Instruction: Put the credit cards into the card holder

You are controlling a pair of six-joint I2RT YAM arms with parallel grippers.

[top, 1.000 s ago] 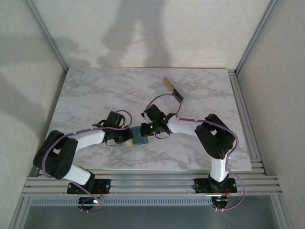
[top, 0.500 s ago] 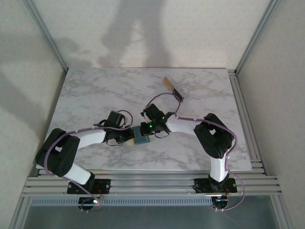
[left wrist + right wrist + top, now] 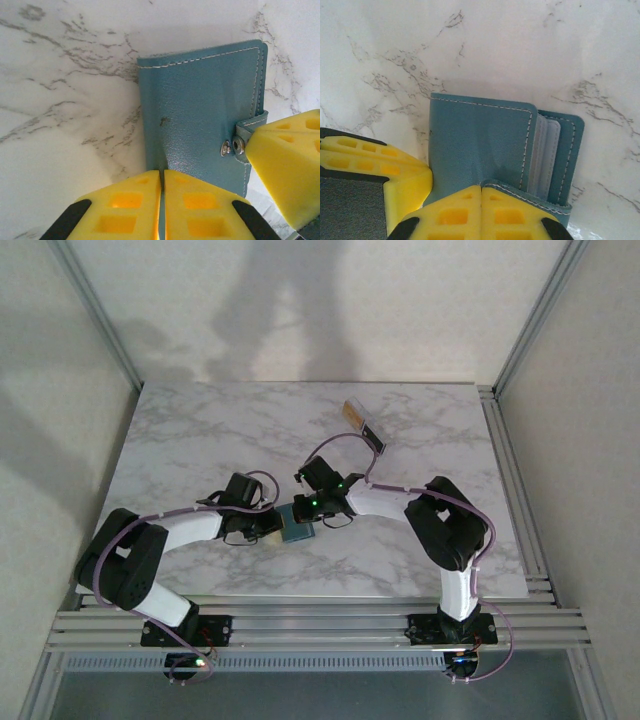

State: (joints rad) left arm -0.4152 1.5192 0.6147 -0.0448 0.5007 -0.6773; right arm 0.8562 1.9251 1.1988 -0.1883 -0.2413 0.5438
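Observation:
A small teal wallet (image 3: 297, 524) lies on the marble between both grippers. My left gripper (image 3: 162, 174) is shut on the wallet's (image 3: 200, 110) left edge. My right gripper (image 3: 481, 188) is shut on the wallet's snap strap (image 3: 530, 196); one of its yellow fingers (image 3: 285, 165) covers the strap end beside the snap (image 3: 233, 147). The wallet (image 3: 475, 145) gapes slightly, showing pale inner sleeves (image 3: 545, 150); I cannot make out any credit cards in them. The clear card holder (image 3: 363, 424) lies at the back right, with a gold card (image 3: 352, 410) at its far end.
Both forearms cross the middle of the marble table (image 3: 190, 430). Aluminium frame rails (image 3: 510, 450) run along the right side and the near edge. Open marble lies to the left and behind the wallet.
The right arm has crept slightly left and its elbow has drawn in. The wallet and the left gripper have hardly moved. Both grips are unchanged.

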